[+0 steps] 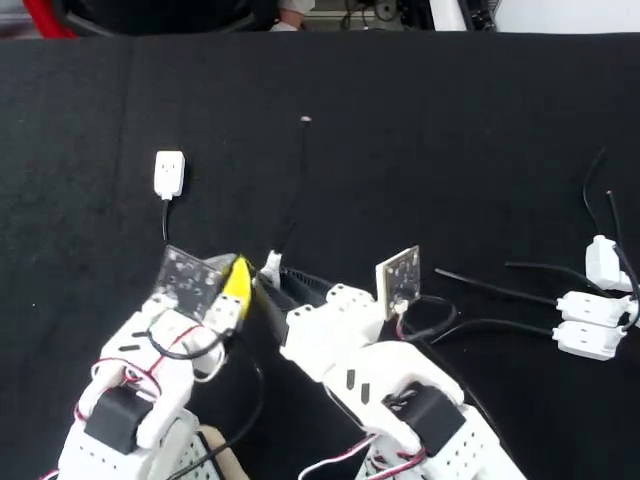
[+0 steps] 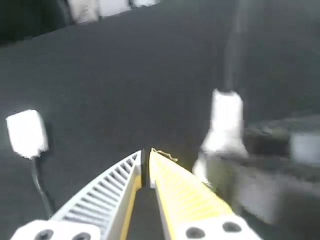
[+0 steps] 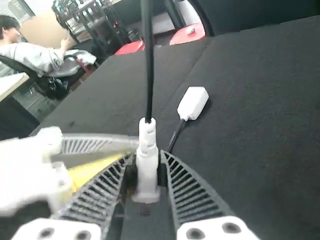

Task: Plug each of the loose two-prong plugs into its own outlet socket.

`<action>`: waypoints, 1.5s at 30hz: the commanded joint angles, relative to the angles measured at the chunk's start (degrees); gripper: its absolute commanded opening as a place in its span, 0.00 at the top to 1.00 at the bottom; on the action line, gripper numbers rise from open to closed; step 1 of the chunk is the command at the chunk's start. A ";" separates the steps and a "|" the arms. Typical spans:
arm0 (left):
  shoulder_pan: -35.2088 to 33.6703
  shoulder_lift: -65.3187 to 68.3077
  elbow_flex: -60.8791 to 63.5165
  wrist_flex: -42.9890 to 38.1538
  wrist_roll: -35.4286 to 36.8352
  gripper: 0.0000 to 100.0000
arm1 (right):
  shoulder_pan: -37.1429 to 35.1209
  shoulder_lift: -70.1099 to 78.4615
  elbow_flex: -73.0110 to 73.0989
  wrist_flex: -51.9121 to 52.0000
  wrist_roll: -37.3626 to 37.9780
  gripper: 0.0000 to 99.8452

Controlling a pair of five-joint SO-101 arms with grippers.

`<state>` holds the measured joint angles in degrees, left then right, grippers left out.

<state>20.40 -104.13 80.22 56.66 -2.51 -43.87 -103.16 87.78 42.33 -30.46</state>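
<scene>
white plug clamped in the right tool, left tool closed tip to tip.

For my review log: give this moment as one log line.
right hand: shut on white plug | left hand: shut, empty | outlet socket: lying apart, unplugged

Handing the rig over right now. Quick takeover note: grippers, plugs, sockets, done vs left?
Left gripper: shut, empty, close beside the right one.
Right gripper: shut on a white plug; its black cord runs away across the black cloth.
A white corded block, probably a socket, lies apart ahead of the left arm.
Three more white corded pieces sit at the table's right edge; they're already plugged in.
Done: those three plugged in, one plug gripped.
Left: seat it in a socket.
</scene>
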 commanded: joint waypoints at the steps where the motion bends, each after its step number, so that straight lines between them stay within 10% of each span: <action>1: -4.35 -0.53 2.51 -5.98 0.09 0.95 | -0.44 -9.10 -4.97 2.99 0.26 0.99; 9: -7.87 -0.53 9.98 -16.35 0.09 0.95 | -0.70 -9.01 -4.79 2.11 0.35 0.99; 17: -1.45 -0.53 0.92 0.53 0.00 0.94 | 3.16 -9.19 -1.01 -14.68 -4.04 0.99; 27: 6.55 -0.53 -10.42 13.63 0.35 0.89 | 0.44 -9.27 -1.10 -10.37 -7.03 0.99; 45: -4.09 -0.53 -1.10 0.00 0.09 0.89 | -5.27 -9.01 -8.92 7.12 -4.04 0.99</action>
<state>18.46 -104.13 79.25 60.62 -2.51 -47.12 -103.25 81.27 48.22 -35.21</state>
